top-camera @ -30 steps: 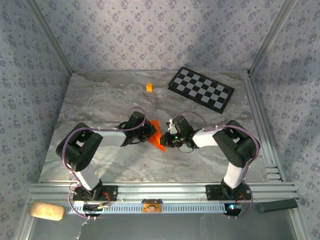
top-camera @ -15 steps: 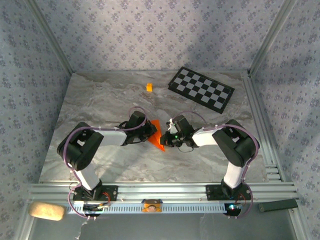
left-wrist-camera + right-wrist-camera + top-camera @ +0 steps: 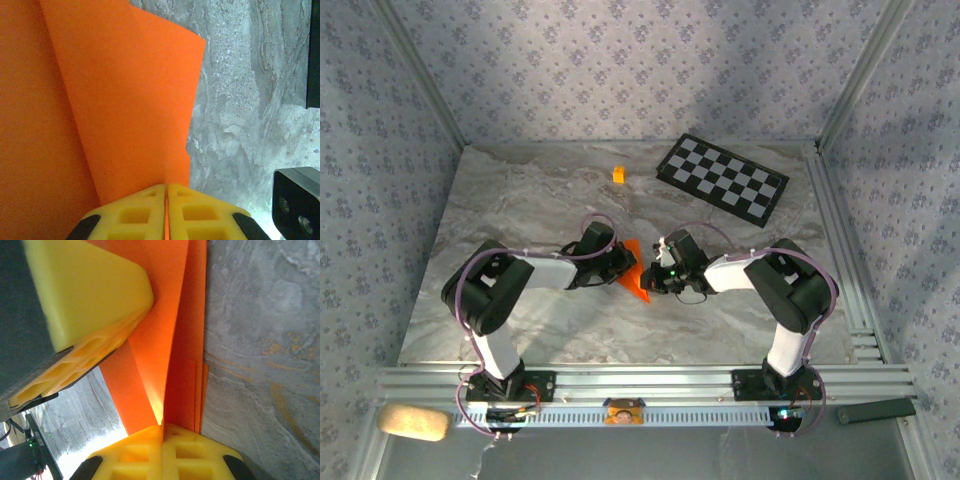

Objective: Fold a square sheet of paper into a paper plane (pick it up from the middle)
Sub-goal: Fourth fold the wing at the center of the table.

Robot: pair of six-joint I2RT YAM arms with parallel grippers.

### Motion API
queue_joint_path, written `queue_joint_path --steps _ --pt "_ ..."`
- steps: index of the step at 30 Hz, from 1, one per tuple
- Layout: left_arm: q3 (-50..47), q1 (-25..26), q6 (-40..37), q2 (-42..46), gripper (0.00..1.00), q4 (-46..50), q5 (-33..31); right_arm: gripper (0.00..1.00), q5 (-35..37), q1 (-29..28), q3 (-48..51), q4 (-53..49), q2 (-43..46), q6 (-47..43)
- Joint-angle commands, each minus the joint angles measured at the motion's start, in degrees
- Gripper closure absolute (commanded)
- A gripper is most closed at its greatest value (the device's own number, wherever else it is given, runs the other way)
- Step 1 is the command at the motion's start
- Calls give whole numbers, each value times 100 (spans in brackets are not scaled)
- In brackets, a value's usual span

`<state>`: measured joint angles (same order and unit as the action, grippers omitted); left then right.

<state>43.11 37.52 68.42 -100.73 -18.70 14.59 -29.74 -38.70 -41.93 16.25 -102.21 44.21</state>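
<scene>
Both left gripper [image 3: 166, 187] and right gripper [image 3: 162, 428], as before, jaws tight on the creased sheet of paper [image 3: 637, 282].

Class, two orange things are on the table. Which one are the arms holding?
The folded paper sheet, mid-table; the tiny cube lies untouched farther back.

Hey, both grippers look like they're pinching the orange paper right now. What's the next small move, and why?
Probably open the right gripper to let go of the paper. The left gripper and right gripper are each shut on the orange paper. In the right wrist view its layers spread in a V instead of lying flat together.
</scene>
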Motion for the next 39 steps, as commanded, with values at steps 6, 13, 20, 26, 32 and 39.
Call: queue_joint_path --steps 6,13,20,26,32,39 --pt "191 19 -122 -127 91 53 97 98 394 4 124 -851 -372 44" --pt "280 25 -187 -261 92 421 78 96 365 10 75 -917 -335 35" --pt "216 18 -215 -326 93 522 37 90 222 19 41 -1024 -84 35" --pt "171 11 -228 -333 93 518 17 83 152 63 47 -1403 487 -127" --pt "180 15 -232 -329 93 507 35 78 82 257 153 -1400 980 -74" --pt "178 17 -234 -325 93 469 61 73 -239 367 -44 -1206 863 11"
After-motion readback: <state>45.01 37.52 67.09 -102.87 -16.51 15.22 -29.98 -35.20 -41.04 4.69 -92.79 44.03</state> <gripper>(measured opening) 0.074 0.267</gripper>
